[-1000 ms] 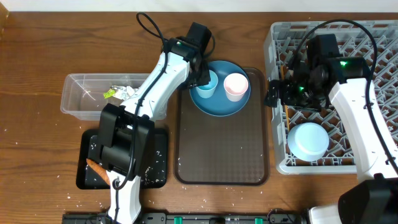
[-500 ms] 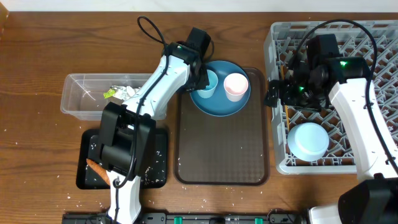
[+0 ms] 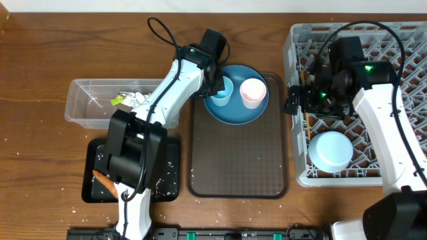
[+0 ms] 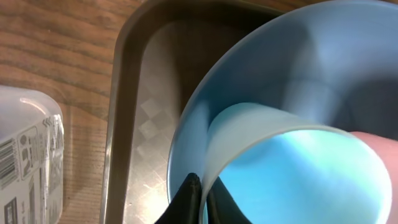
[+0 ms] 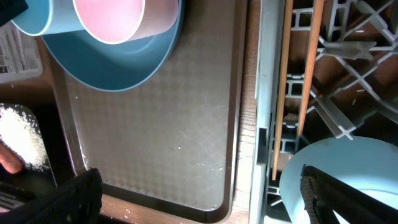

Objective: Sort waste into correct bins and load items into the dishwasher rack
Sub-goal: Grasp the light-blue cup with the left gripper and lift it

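I work over a wooden table (image 3: 40, 53), dark brown, its grain running from side to side. In the middle of it lies a brown serving tray (image 3: 240, 160), rectangular with rounded corners and a raised rim, its long side running away from me. Its floor is stamped with a fine chequered pattern (plainest in my close views, where it catches the light). Beyond the table's far edge runs a pale strip (image 3: 80, 7). At the far left a tan edge (image 3: 3, 27) pokes in; I cannot tell what it is.
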Action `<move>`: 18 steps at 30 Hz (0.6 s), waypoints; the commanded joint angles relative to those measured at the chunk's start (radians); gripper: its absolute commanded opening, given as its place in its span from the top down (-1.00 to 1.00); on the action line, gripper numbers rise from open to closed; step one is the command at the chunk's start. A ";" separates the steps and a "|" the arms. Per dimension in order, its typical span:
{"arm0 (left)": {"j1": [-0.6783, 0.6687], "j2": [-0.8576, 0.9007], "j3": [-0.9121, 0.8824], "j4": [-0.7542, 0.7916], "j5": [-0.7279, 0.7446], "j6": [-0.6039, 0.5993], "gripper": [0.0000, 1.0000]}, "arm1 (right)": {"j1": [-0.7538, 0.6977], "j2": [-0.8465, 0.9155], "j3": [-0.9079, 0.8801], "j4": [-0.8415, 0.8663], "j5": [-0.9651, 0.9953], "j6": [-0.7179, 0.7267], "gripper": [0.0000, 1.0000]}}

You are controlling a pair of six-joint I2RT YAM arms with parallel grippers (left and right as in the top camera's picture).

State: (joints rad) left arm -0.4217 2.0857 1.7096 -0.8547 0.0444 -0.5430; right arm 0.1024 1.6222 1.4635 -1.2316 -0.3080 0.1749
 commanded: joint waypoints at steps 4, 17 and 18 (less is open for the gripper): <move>0.003 -0.021 -0.001 0.000 -0.061 0.007 0.88 | 0.010 -0.012 0.013 0.002 -0.010 -0.008 -0.98; 0.092 -0.357 0.003 -0.079 0.094 0.058 0.88 | 0.010 -0.012 0.013 0.002 -0.010 -0.008 -0.98; 0.106 -0.385 0.003 -0.090 0.175 0.093 0.88 | 0.010 -0.012 0.013 0.002 -0.010 -0.008 -0.98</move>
State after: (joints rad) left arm -0.3447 1.7729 1.7077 -0.9241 0.0525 -0.5213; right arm 0.1024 1.6222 1.4635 -1.2320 -0.3077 0.1749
